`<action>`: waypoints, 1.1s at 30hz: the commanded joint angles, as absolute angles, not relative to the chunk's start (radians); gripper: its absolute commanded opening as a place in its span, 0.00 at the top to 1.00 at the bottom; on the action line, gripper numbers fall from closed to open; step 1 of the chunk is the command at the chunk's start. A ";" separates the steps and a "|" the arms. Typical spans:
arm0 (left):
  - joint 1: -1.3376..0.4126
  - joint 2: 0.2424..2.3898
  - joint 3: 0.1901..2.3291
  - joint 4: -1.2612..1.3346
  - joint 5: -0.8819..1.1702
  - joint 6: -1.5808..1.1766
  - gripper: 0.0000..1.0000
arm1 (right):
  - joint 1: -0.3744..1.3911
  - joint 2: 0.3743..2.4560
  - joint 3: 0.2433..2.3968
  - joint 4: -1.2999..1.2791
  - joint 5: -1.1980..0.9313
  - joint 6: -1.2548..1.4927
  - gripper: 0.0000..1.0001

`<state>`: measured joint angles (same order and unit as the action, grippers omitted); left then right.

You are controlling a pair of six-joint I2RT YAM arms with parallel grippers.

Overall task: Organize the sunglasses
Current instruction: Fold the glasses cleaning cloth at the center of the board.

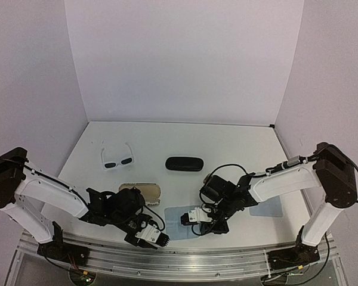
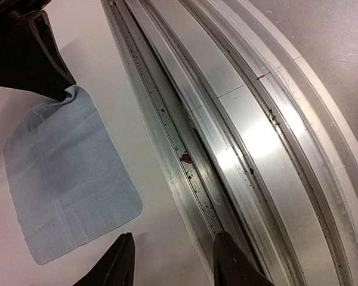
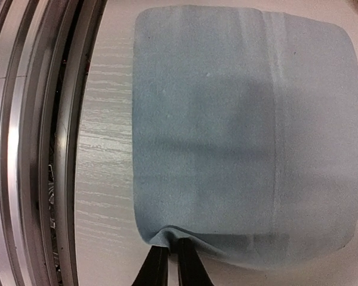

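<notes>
Near front rail (image 3: 42,149), right claw (image 3: 170,253) pinching blue cloth (image 3: 238,119); left claw (image 2: 174,265) open beside it

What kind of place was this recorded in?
Most likely a lab robot test cell: plain white walls close in a white table, an aluminium rail runs along its near edge, and staged props lie out: white sunglasses, a black case, a light-blue cloth.
</notes>
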<state>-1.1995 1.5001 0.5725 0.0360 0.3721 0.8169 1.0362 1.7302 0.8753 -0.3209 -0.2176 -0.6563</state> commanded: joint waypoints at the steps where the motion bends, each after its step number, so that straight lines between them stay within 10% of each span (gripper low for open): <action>1: -1.203 1.538 0.626 0.061 0.377 0.841 0.57 | 1.046 1.728 0.866 -0.359 -0.231 -0.612 0.96; 33: -1.203 1.690 0.654 0.068 0.218 0.926 0.62 | 0.982 1.644 0.917 -0.354 -0.507 -0.423 1.00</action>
<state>-1.2026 1.6642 0.6678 0.1093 0.2803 0.9172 0.9964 1.6877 0.8769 -0.3420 -0.4481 -0.4392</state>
